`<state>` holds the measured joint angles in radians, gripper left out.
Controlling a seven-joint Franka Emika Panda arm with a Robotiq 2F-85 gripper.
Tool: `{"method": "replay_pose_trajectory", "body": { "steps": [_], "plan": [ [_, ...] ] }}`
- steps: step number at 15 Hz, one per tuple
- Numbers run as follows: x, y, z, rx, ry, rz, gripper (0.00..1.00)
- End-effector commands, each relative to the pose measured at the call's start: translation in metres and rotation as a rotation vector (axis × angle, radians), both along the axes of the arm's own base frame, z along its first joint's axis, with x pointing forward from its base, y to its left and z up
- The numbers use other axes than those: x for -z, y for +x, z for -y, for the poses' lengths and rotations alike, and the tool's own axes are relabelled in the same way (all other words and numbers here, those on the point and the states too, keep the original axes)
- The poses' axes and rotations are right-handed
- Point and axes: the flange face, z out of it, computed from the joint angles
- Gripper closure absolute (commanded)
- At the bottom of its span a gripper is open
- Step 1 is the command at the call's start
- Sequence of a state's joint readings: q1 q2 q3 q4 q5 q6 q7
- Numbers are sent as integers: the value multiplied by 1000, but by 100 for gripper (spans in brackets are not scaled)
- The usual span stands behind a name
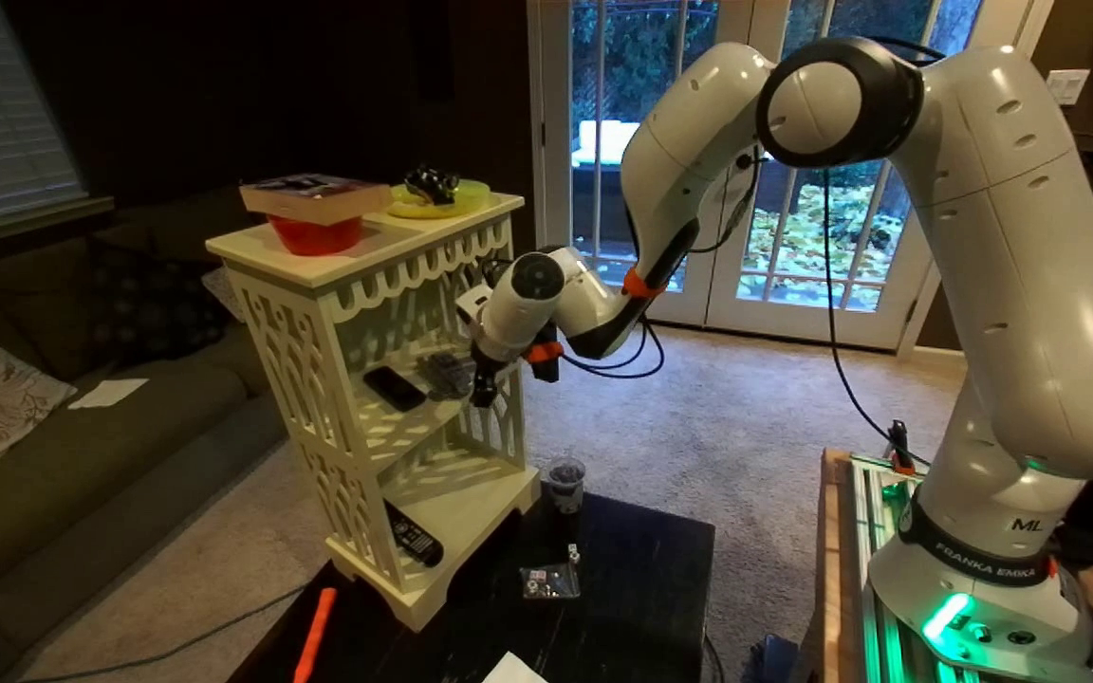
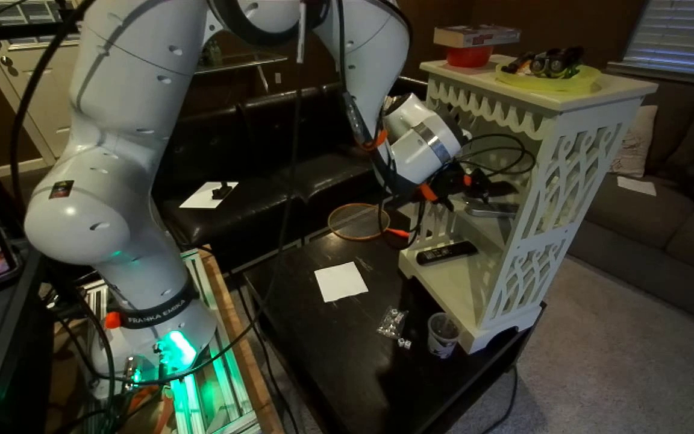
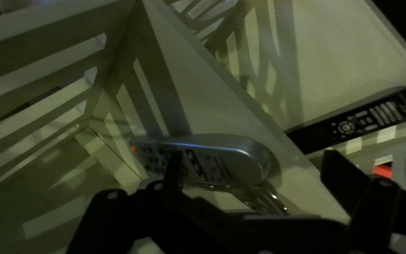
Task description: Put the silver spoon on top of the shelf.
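Hangs at the shelf (image 1: 395, 429) with gripper (image 3: 254, 164) spread wide. Has silver spoon (image 3: 261, 199) in wrist view, with silver remote (image 3: 217, 158) beside it at ten o'clock.

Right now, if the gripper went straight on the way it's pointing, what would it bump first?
Probably the gray remote on the middle tier: in the wrist view it shows ahead of the open gripper, though depth is unclear.

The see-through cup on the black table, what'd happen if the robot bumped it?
The cup might tip, since it narrows toward its base. Once over, it could roll, because it's round. Squeezed, it may bend: it looks like thin, clear plastic.
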<state>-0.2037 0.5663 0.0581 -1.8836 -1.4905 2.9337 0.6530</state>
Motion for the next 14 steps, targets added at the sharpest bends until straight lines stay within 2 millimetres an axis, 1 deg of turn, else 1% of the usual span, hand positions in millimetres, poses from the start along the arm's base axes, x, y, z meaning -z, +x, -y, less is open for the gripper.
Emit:
{"method": "replay_pose_trajectory", "body": {
  "steps": [1, 3, 6, 8, 9, 11, 14],
  "plan": [
    [-14, -28, 9, -91, 87, -48, 0],
    [-10, -35, 14, -101, 129, -69, 0],
    [-6, -44, 8, -91, 260, -69, 0],
    [-10, -44, 6, -65, 337, -53, 0],
    [-15, -41, 7, -42, 367, -38, 0],
    [-33, -30, 13, 9, 410, 22, 0],
    [-66, -15, 20, 32, 445, 162, 0]
  ]
}}
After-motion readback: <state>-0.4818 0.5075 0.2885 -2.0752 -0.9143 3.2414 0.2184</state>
